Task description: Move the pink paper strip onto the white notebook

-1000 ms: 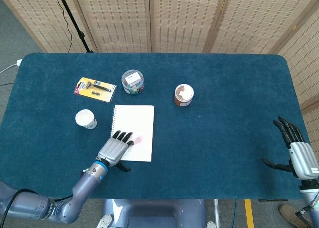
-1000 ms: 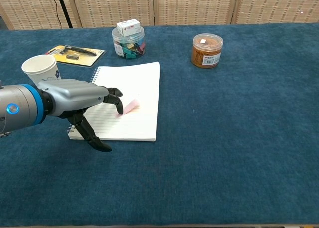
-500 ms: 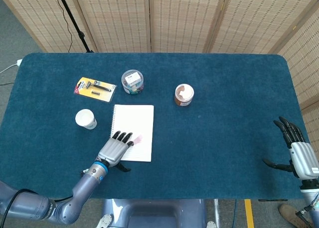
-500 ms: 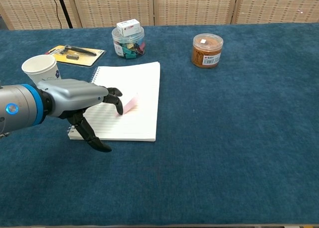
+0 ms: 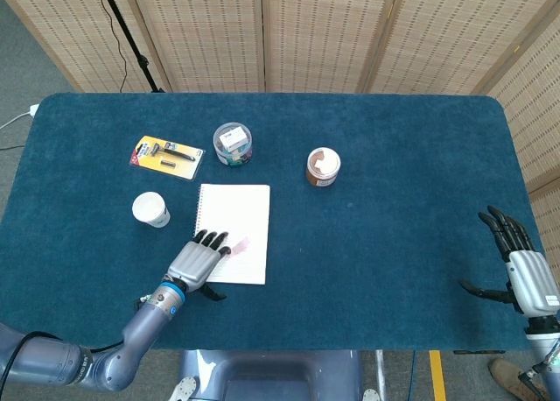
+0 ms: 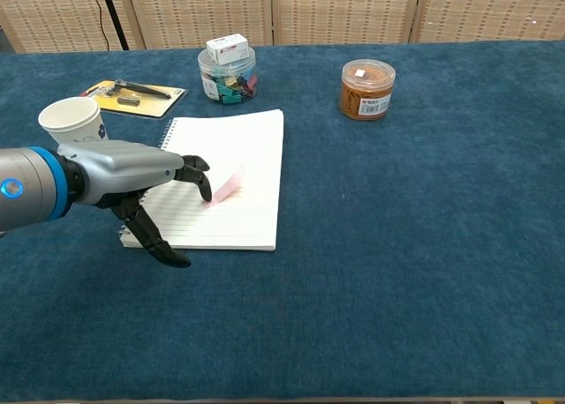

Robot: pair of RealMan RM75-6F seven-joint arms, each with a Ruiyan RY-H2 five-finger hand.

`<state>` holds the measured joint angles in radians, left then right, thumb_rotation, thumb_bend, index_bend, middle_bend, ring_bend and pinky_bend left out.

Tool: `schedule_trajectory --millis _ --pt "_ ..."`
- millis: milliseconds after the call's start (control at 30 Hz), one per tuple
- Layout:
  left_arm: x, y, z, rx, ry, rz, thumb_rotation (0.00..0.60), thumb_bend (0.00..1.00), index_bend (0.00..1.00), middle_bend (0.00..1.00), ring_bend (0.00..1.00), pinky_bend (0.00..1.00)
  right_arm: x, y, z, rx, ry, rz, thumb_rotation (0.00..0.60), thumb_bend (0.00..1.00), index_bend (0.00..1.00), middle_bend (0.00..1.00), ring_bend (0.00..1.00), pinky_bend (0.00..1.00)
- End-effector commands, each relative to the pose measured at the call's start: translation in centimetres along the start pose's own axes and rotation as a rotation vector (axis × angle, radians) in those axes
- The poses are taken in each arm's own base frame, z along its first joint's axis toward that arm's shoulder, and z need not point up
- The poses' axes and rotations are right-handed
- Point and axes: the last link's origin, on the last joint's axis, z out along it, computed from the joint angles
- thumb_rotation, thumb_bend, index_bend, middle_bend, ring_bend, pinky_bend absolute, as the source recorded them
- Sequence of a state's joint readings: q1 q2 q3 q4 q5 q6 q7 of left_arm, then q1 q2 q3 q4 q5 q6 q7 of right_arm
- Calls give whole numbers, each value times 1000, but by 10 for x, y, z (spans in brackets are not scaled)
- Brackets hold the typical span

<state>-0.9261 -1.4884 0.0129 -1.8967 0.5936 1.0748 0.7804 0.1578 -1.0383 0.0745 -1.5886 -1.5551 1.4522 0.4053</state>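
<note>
The pink strip [image 6: 226, 185] is lying on the white notebook [image 6: 244, 144]. The left hand [image 6: 132, 176] is hovering beside it, fingers spread, holding nothing; the right hand [image 5: 525, 274] is sitting open too.

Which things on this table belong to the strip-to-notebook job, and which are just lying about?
Belongs to the job:
- pink paper strip, lying on the notebook
- white notebook
- left hand, fingertips at the strip

Lying about:
- paper cup
- clear tub of clips with a small box on top
- brown jar
- carded tool pack
- right hand, idle at the table's right edge
</note>
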Motion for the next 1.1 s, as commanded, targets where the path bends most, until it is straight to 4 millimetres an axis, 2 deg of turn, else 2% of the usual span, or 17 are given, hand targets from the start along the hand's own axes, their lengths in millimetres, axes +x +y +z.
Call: schedule_trajectory --millis 33,267,400,533,600,767,867,933,1033,1100 --pt "2 3 -3 -13 2 2 357 0 238 0 0 0 0 0 0 1 0 1 600 0 29 0 0 0" --pt "3 4 -7 -12 0 7 357 0 238 0 0 0 1 0 0 0 3 4 600 0 29 0 0 0" --pt "13 -1 -13 1 41 -1 356 0 235 0 0 0 1 0 0 1 1 4 600 0 29 0 0 0" --pt "27 -10 -26 2 105 -13 355 0 127 0 0 0 1 -1 0 5 6 0 600 0 26 0 0 0" --pt "33 -16 -34 -4 139 -18 355 0 16 0 0 0 1 -1 -1 6 9 -11 600 0 16 0 0 0" --pt "42 -34 -55 -2 229 -27 358 0 0 0 0 0 2 -1 -1 7 29 -43 600 0 0 0 0 0" --pt "44 -52 -74 9 313 -23 399 0 0 0 0 0 1 -1 -1 7 45 -67 600 0 0 0 0 0" --pt "43 -65 -86 26 366 -26 460 0 0 0 0 0 1 -2 -2 8 56 -82 600 0 0 0 0 0" --pt "31 -96 -110 91 460 -51 565 0 0 0 0 0 -1 -3 -5 4 49 -100 600 0 0 0 0 0" --pt "21 -111 -122 107 510 -76 595 0 0 0 0 0 0 -4 -6 3 45 -112 600 0 0 0 0 0"
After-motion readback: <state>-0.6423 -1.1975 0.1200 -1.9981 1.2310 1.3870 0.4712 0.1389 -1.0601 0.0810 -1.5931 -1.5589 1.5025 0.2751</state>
